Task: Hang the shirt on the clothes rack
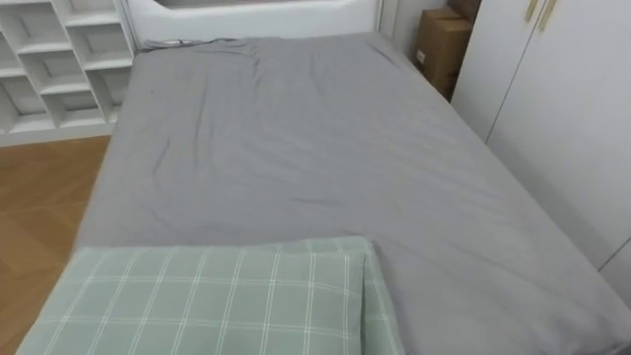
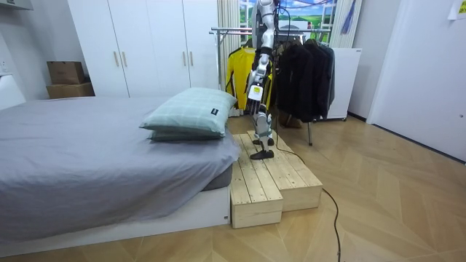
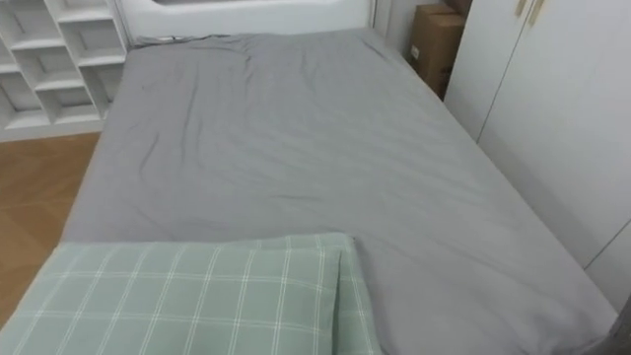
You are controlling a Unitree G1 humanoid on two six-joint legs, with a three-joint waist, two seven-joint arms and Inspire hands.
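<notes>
- The left robot hand [image 2: 255, 92] hangs low at the robot's side in the room view, on the side nearer that camera. It is fully open and has hold of nothing.
- The robot stands on a low platform of pale wooden planks [image 2: 273, 182] that touches the pillow end of the bed, and it faces along the bed.
- The task's things are a row of dark hanging clothes [image 2: 306, 76] and a yellow hanging garment [image 2: 239, 73]. They hang on a metal clothes rail [image 2: 231, 30] just behind the robot, apart from the robot hand.
- Below the head camera, a pale green checked pillow [image 1: 217, 296] lies at the near edge of the grey-sheeted bed [image 1: 315, 158].
- The bed's right edge runs close along white wardrobe doors [image 1: 562, 118], and a brown cardboard box [image 1: 441, 44] stands by its far right corner.
- The bed's left edge borders a wooden floor [image 1: 39, 217], with a white open shelf unit [image 1: 59, 59] near the far left corner.
- On the room view's right of the platform, the floor lies wide open.
</notes>
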